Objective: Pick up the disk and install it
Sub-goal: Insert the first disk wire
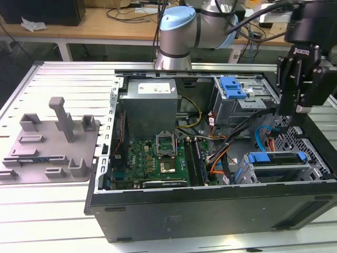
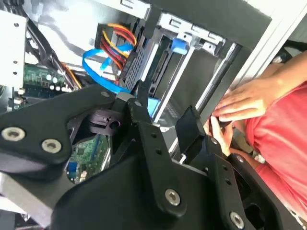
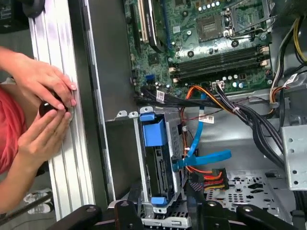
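The robot arm (image 1: 176,31) reaches over an open computer case (image 1: 210,211) on a slotted metal bench (image 1: 68,79). In the second wrist view its black hand (image 2: 163,112) is spread wide, the two fingers (image 2: 141,120) apart with nothing gripped between them. The disk (image 3: 154,134), in its blue bracket, sits in the drive cage (image 1: 258,176) at the near corner of the case on the exterior view's right, beneath the hand and, as far as can be seen, not touching it. It looks lodged in the cage, though whether it is pushed fully home cannot be told. Seating it well would likely mean pressing squarely along the cage rails rather than at one end. The fingers would also need to keep off the blue cable (image 3: 204,158) and the red and orange wires (image 3: 208,175) bunched just beside the cage. The circuit board (image 1: 158,158) fills the middle of the case, and a second bay with a blue latch (image 1: 233,87) stands at the far side. A grey moulded tray (image 1: 50,145) rests on the bench to the exterior view's left, close beside the case. A person's hands (image 3: 43,91), one sleeve red, rest on the bench edge beside the case. Wooden desks (image 1: 105,23) strewn with cables line the room behind.
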Controlling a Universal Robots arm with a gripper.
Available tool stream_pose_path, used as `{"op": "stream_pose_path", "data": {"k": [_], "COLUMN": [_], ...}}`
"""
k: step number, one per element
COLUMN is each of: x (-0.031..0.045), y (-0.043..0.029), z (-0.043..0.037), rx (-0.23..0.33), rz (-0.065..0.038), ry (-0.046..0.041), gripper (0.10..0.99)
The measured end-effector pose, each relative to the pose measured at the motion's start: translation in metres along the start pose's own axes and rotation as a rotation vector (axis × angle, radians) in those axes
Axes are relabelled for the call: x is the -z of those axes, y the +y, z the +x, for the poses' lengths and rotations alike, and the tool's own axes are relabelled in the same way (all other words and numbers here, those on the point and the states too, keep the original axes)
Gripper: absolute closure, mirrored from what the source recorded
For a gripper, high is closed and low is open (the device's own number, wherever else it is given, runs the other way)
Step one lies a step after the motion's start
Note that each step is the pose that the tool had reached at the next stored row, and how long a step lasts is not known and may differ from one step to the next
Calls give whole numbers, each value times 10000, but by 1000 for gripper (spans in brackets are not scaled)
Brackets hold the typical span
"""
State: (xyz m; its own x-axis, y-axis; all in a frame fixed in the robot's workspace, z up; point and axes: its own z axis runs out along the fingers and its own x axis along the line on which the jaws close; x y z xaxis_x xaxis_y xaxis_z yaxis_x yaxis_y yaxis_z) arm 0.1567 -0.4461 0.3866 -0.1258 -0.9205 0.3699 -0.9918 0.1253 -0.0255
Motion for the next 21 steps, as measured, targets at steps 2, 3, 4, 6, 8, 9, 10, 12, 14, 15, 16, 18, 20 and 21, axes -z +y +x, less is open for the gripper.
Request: {"op": "stream_pose_path", "data": {"k": [2, 3, 4, 6, 8, 9, 10, 12, 14, 15, 16, 18, 20, 21], "x": [3, 5, 6, 3, -4, -22, -39, -85, -92, -85, -80, -79, -103, -113], "y": [1, 3, 4, 11, 0, -15, -17, -23, -38, -49, -52, -59, -61, -61], "z": [-9, -25, -40, -90, -125, -141, -149, -172, -198, -238, -260, -299, -315, -320], "rx": [19, 56, 105, 225, 255, 258, 258, 246, 240, 236, 232, 216, 175, 160], "rz": [-39, -22, -1, 54, 67, 69, 68, 56, 45, 42, 41, 32, 16, 9], "ry": [19, 34, 53, 96, 99, 98, 99, 98, 102, 101, 101, 101, 102, 103], "gripper": [584, 584, 584, 584, 584, 584, 584, 584, 584, 584, 584, 596, 733, 733]}}
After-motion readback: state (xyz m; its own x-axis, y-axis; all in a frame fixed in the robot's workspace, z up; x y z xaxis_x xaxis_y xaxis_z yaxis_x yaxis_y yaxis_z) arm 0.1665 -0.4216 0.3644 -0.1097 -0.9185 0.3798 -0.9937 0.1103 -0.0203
